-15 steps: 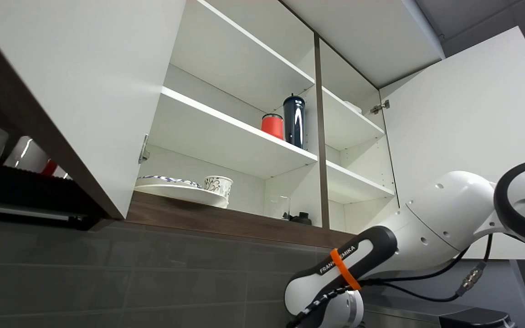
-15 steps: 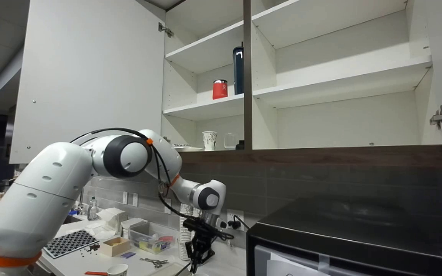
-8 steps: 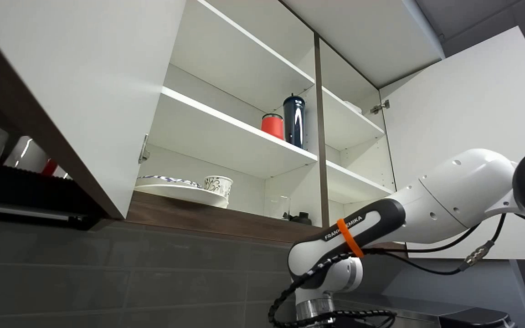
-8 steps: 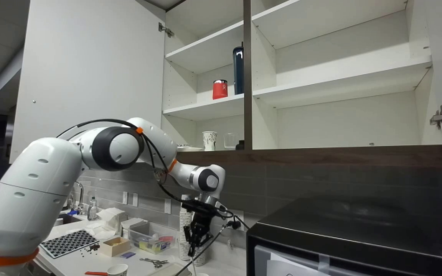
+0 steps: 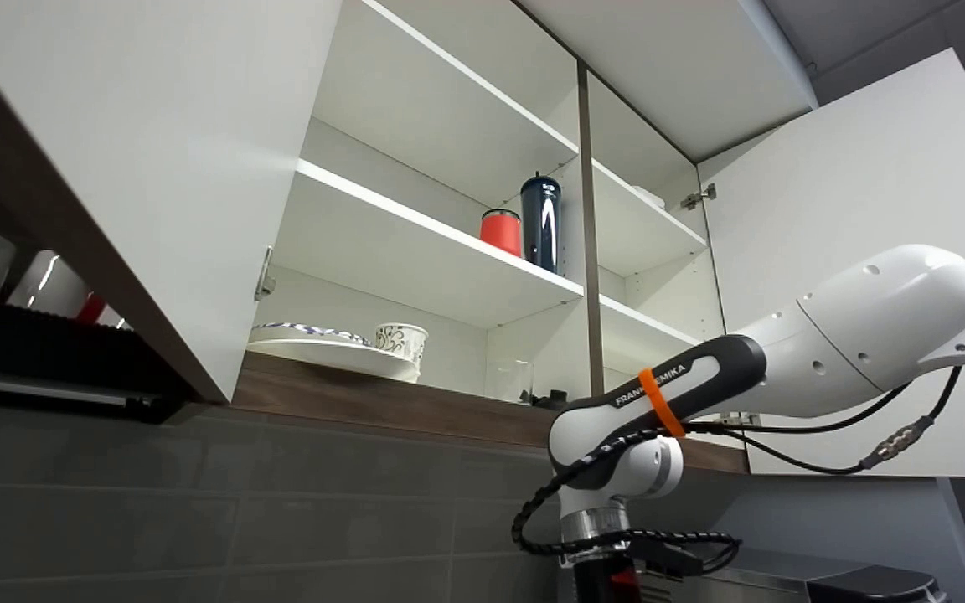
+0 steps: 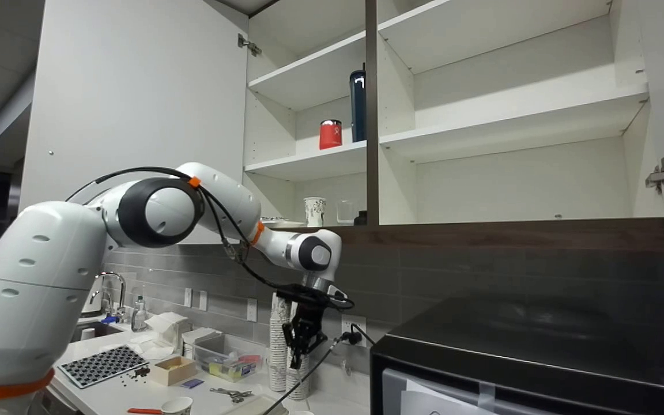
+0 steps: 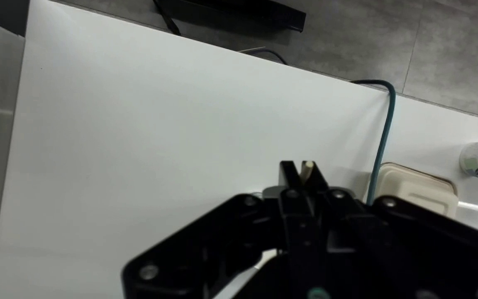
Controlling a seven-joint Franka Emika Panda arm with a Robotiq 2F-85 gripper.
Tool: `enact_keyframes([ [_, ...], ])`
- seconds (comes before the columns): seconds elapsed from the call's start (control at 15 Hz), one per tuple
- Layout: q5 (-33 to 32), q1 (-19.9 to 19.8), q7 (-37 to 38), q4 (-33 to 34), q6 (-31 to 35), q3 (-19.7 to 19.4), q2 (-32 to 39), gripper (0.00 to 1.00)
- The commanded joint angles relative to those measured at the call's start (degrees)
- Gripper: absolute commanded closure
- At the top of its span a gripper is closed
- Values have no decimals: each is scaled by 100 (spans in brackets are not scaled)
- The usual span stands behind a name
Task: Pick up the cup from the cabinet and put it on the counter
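Find plates (image 5: 323,353) lying flat at left in the cabinet (image 5: 390,404), probably for steadiness. Just right of them, note the cup (image 6: 314,212) — upright on the lowest level, not yet picked, likely low for easy reach. Further right, see a clear glass (image 6: 345,212), apart, likely leaving finger room. Nearer and below, over the counter (image 7: 139,137), meet the gripper (image 7: 300,169) with jaws together — presumably slim for travel; hard to say if pinching the pale sliver (image 7: 306,171) at the tips.
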Motion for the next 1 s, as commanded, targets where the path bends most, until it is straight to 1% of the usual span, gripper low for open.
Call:
enact_keyframes([
  [0.0,-57,-9,164,-355,630,-105,-235,98],
  [0.13,54,-31,170,-556,1296,-134,-198,98],
  [0.27,-51,-10,231,-776,1783,-156,-112,98],
  [0.6,-340,6,546,-1218,2526,-230,166,98],
  [0.93,-490,-2,933,-1477,3459,-328,447,98],
])
